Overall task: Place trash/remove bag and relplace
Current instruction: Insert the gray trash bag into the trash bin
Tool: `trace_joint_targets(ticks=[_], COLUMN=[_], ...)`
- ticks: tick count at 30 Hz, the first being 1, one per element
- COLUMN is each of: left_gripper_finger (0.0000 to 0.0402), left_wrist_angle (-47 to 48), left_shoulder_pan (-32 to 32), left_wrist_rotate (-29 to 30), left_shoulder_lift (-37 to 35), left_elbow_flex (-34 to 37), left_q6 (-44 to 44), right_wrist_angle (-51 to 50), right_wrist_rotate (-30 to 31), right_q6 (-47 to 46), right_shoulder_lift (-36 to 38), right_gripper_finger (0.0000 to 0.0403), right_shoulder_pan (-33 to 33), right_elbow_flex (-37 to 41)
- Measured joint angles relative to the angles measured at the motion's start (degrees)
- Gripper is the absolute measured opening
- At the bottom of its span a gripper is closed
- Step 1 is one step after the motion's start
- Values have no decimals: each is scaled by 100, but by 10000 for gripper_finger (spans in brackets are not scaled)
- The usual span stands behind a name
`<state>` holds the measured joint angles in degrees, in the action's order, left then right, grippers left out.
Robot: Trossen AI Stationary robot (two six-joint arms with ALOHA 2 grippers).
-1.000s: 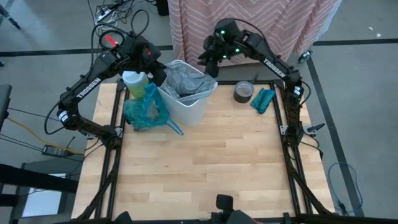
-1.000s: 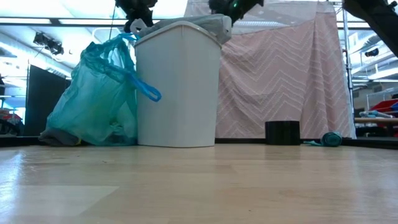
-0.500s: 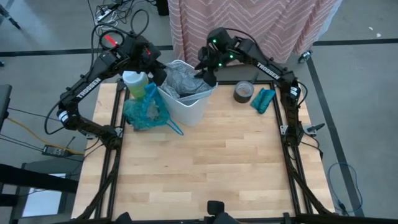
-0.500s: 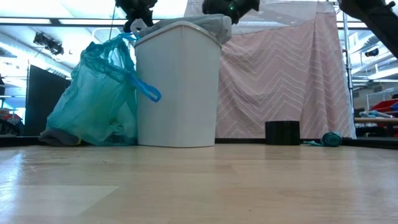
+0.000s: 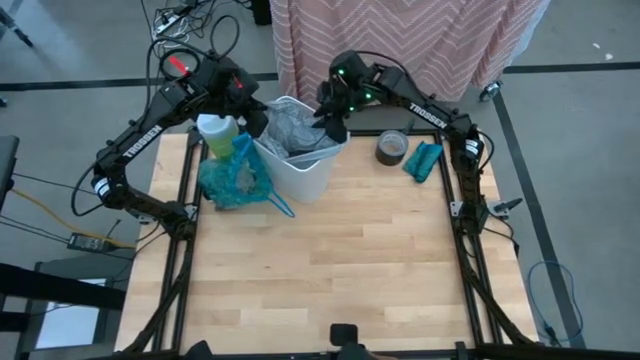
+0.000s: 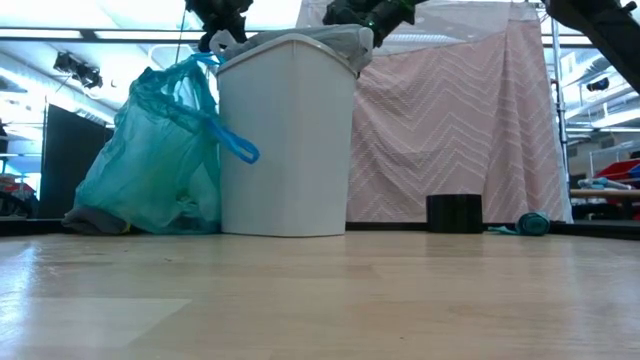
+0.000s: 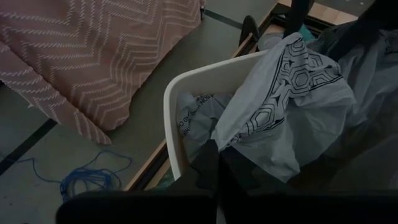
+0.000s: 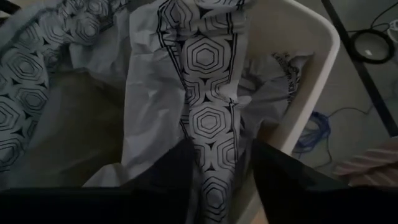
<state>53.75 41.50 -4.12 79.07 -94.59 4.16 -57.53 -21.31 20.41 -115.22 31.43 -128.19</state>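
A white bin (image 5: 305, 165) stands at the table's far left. A pale grey bag with a black hexagon print (image 5: 300, 130) lies crumpled in its mouth. The teal bag (image 5: 232, 178), filled, sits on its base on the table just left of the bin (image 6: 285, 140). The trash is hidden. My left gripper (image 5: 254, 120) is shut at the bin's far left rim. My right gripper (image 5: 330, 124) is open at the far right rim, with its fingers on either side of a printed fold (image 8: 214, 118) of the grey bag. My left gripper pinches the grey bag's edge (image 7: 235, 140) between its two fingers, just inside the bin's rim (image 7: 171, 118). It slants down from the table's far left. The bag spreads slack into the bin beyond the fingers. My right gripper straddles the fold; I cannot tell whether the fingers (image 8: 177, 165) touch it.
A green-and-white bottle (image 5: 216, 132) stands behind the teal bag. A dark tape roll (image 5: 391, 147) and a teal cloth (image 5: 422, 160) lie at the far right. A pink chevron curtain (image 6: 450, 120) hangs behind the table. The near half of the wooden top (image 5: 330, 270) is bare.
My right gripper has come down and toward the bin from beyond the table's far edge, and now stands over the bin's far right rim at the grey bag.
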Motion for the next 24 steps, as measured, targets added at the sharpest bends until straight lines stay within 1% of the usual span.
trace_joint_targets(ticks=[2, 8, 10, 11, 19, 21, 24], left_gripper_finger=[8, 8, 8, 8, 8, 8, 8], left_wrist_angle=[-3, -1, -1, 1, -28, -30, -32], left_shoulder_pan=[2, 0, 2, 2, 0, 0, 17], left_wrist_rotate=[-2, -2, -2, 0, 30, 223, 752], left_shoulder_lift=[0, 0, 0, 0, 0, 0, 0], left_elbow_flex=[0, 0, 0, 0, 0, 0, 0], left_q6=[0, 0, 0, 0, 2, 5, 31], right_wrist_angle=[11, -45, 0, 50, 21, -118, -366], right_wrist_rotate=[90, 90, 219, 316, 1235, 1427, 1649], right_q6=[35, 64, 93, 94, -26, -62, -137], right_shoulder_lift=[0, -9, -9, -11, 0, 0, 5], right_gripper_finger=[130, 42, 14, 7, 1, 1, 0], right_shoulder_pan=[-27, -29, -43, -49, -47, -47, -47], right_elbow_flex=[5, 11, 11, 11, -374, -469, -596])
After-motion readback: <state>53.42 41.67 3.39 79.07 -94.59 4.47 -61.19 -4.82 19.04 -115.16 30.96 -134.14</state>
